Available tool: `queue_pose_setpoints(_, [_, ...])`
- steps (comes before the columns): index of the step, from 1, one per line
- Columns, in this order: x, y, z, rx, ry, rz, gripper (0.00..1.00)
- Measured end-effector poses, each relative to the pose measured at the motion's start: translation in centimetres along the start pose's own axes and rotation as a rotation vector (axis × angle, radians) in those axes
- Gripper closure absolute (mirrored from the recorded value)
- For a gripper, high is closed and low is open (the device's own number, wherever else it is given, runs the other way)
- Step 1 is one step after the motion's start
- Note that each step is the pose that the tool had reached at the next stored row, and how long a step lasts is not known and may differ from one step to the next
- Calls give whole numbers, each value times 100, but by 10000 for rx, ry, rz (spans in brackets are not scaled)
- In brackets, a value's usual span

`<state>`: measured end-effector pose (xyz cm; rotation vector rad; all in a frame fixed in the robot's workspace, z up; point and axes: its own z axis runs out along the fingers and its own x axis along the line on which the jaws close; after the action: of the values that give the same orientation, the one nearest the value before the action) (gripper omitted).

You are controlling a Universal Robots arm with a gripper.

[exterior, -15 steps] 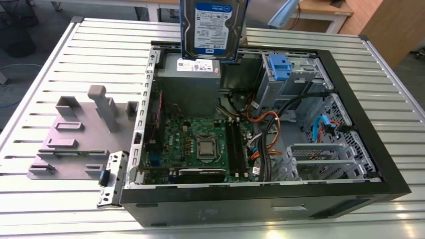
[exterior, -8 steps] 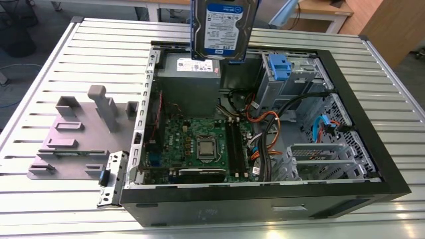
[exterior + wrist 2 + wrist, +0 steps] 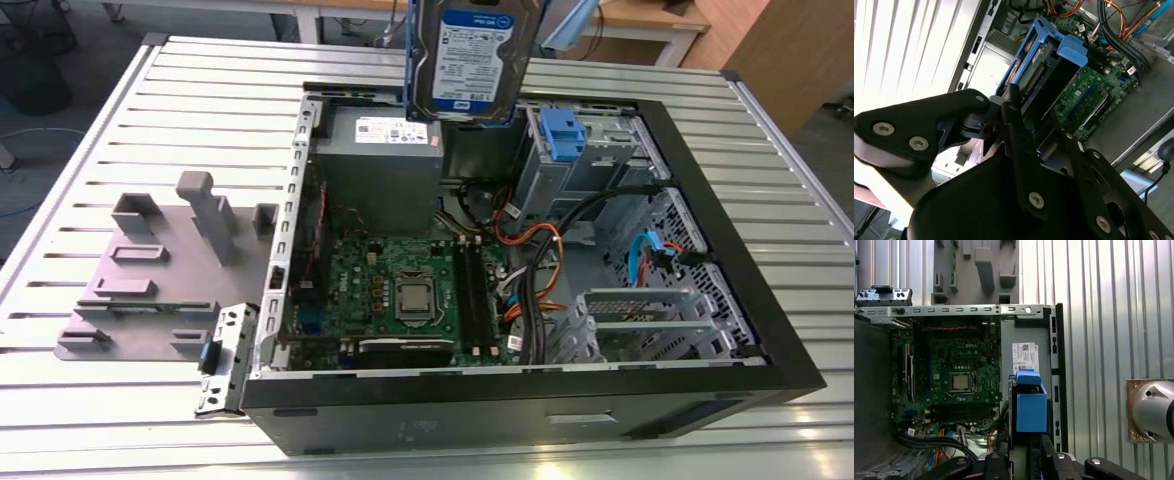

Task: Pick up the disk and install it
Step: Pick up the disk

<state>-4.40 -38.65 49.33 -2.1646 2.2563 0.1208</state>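
Observation:
The disk point(image 3: 470, 58), a silver drive with a white-and-blue label and a blue bracket, hangs upright in the air over the back of the open computer case point(image 3: 750, 262) in the exterior view. In both wrist views my gripper point(image 3: 1031, 114) point(image 3: 1026, 457) is shut on it, black fingers point(image 3: 1021, 150) clamping its end. The disk point(image 3: 1041, 65) point(image 3: 1030, 407) points edge-on down toward the case interior, above the grey power supply point(image 3: 380, 150) and beside the blue-latched drive cage point(image 3: 571, 148).
Inside the case lie the green motherboard point(image 3: 400, 290), bundled black and orange cables point(image 3: 534, 250) and a lower silver cage point(image 3: 643, 322). A grey fixture plate point(image 3: 140, 275) with upright blocks sits at the exterior view's left on the slatted metal table point(image 3: 80, 150).

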Motion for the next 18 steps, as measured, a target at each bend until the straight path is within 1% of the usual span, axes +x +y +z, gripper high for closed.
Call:
queue_pose_setpoints(4, [-2,-23,0,1,0,0,65])
queue_pose_setpoints(7, [-4,-78,-1,0,0,-1,65])
queue_pose_setpoints(11, [-7,-172,-3,0,-1,-1,65])
queue_pose_setpoints(13, [-8,-187,-3,0,0,-1,65])
queue_pose_setpoints(18, [-7,-189,-3,0,-1,0,65])
